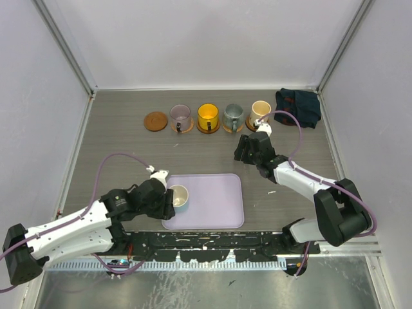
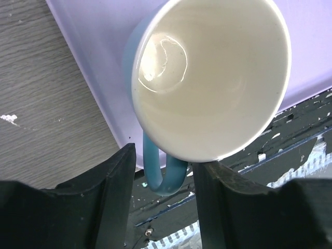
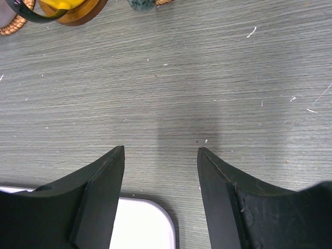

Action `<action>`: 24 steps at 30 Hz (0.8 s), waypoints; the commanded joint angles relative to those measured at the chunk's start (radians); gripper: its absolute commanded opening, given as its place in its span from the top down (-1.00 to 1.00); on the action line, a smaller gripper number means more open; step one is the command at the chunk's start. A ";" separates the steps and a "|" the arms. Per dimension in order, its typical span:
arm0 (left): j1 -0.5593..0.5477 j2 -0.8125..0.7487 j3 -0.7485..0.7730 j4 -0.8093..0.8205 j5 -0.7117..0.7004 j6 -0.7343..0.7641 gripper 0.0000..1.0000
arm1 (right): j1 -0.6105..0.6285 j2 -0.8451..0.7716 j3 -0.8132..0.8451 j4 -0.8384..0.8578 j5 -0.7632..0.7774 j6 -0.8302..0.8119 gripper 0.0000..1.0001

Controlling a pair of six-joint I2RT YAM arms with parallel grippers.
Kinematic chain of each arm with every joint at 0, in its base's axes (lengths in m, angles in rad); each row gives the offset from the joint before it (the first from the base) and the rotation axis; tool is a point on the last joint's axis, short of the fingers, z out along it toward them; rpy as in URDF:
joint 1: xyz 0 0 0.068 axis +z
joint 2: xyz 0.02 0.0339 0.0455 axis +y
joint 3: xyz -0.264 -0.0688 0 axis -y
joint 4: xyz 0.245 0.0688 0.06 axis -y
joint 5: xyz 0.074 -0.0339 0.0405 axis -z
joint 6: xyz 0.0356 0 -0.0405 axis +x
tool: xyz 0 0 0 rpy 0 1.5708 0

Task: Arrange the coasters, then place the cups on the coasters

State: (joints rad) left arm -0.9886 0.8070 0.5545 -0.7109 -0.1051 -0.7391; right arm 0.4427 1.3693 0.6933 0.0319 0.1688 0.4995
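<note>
The cream cup with a light-blue outside (image 1: 178, 196) stands on the lavender tray (image 1: 212, 209). My left gripper (image 1: 167, 192) is open, its jaws on either side of the cup's blue handle (image 2: 163, 176), with a gap showing on the left. Along the back runs a row of coasters: one bare coaster (image 1: 155, 121), then the purple cup (image 1: 180, 117), yellow cup (image 1: 208, 116), grey-teal cup (image 1: 233, 116) and cream-beige cup (image 1: 260, 110), each on a coaster. My right gripper (image 1: 243, 147) hovers open and empty over the table in front of that row.
A dark blue cloth (image 1: 298, 107) lies at the back right corner. The tray's corner (image 3: 140, 223) shows just below my right gripper (image 3: 161, 150). The arm bases and a black rail line the near edge; walls close in left, right and back.
</note>
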 commanded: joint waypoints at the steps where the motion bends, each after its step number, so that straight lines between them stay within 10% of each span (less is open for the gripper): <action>1: -0.009 -0.012 -0.014 0.082 -0.010 0.018 0.06 | -0.003 -0.019 0.013 0.043 -0.006 0.011 -0.26; 20: -0.016 -0.013 -0.030 0.125 -0.025 0.069 -0.04 | -0.003 -0.022 0.002 0.035 -0.011 0.017 -0.26; 24: -0.017 -0.029 -0.036 0.129 -0.050 0.072 0.39 | -0.003 -0.022 0.002 0.036 -0.012 0.019 -0.25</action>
State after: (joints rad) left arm -1.0012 0.8036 0.5194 -0.6369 -0.1097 -0.6876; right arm 0.4427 1.3693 0.6899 0.0303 0.1581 0.5045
